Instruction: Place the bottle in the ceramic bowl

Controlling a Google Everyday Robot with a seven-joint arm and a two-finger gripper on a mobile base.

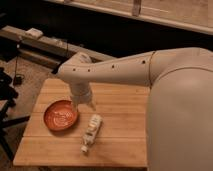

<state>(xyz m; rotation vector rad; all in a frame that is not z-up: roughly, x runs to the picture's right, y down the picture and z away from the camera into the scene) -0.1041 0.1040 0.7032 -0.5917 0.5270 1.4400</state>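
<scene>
Orange-red glazed ceramic bowl (61,115), one, sits on the wooden plank table (122,102); one slim cream bottle (91,131) lies just beside it, outside. One white gripper (83,104) hangs by the bowl's rim, partly open and empty.

White gripper (85,104) beside the orange-red, pale-swirled ceramic bowl (61,116); cream bottle (92,130), light-brown table (122,102).

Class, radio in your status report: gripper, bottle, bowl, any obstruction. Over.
Gripper hovering over table, between ceramic bowl and bottle. Bottle lying on its side, outside the bowl. Nothing blocking the path between them.
</scene>
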